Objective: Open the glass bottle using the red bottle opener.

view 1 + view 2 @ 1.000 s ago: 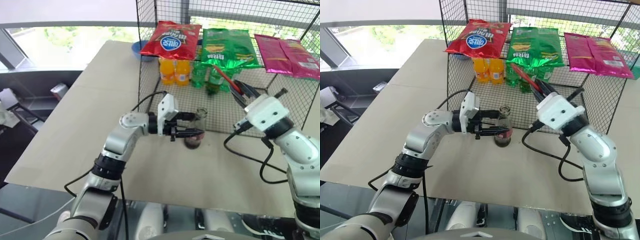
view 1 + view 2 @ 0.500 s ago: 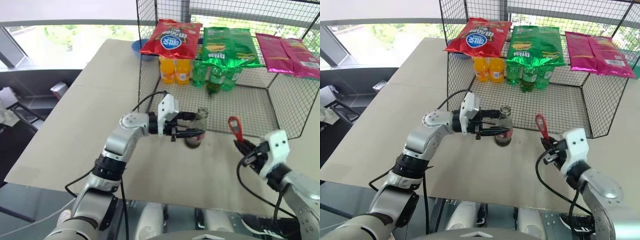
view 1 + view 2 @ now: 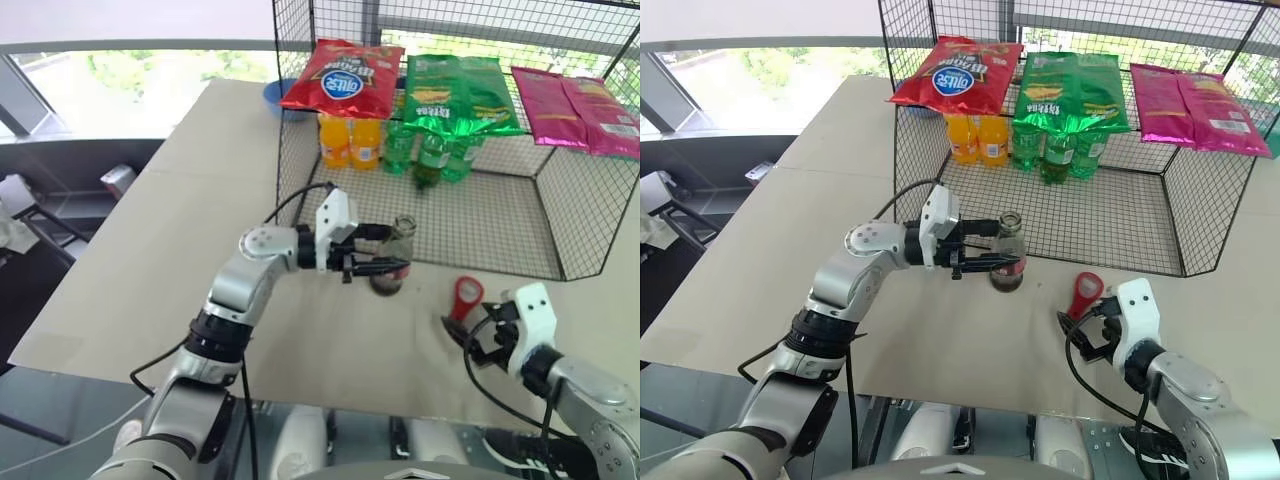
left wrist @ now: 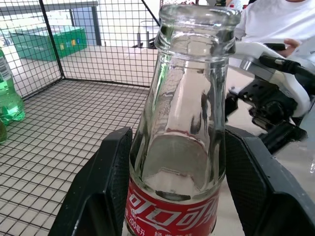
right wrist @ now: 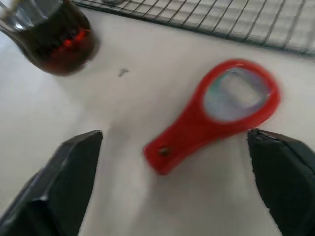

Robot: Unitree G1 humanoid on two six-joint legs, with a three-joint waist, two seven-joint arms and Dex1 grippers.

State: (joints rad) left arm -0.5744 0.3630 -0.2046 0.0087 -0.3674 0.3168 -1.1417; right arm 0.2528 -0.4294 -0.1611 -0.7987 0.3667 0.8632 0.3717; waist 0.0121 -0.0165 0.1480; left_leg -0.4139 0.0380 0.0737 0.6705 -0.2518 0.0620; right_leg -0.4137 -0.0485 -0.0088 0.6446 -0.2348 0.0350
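The glass bottle (image 3: 401, 234) stands on the table just in front of the wire cage, and my left gripper (image 3: 384, 266) is shut on its lower body. In the left wrist view the bottle (image 4: 184, 123) has an open mouth with no cap, and a black finger (image 4: 106, 182) presses on each side of the red label. The red bottle opener (image 3: 465, 294) lies flat on the table to the right of the bottle. My right gripper (image 3: 468, 334) hovers low just in front of it, open. The opener (image 5: 211, 113) lies free between the spread fingers (image 5: 64, 167).
A black wire cage (image 3: 560, 200) stands behind the bottle, with orange soda bottles (image 3: 350, 142) and green bottles (image 3: 432, 152) inside. Red (image 3: 343, 80), green (image 3: 455, 92) and pink (image 3: 575, 105) chip bags lie on top. The table's front edge (image 3: 300, 385) is close. A person in white (image 4: 275, 22) sits beyond.
My right arm came down from cage height to the table. Its gripper opened, and the red opener it held now lies on the table. The left gripper and bottle stayed put.
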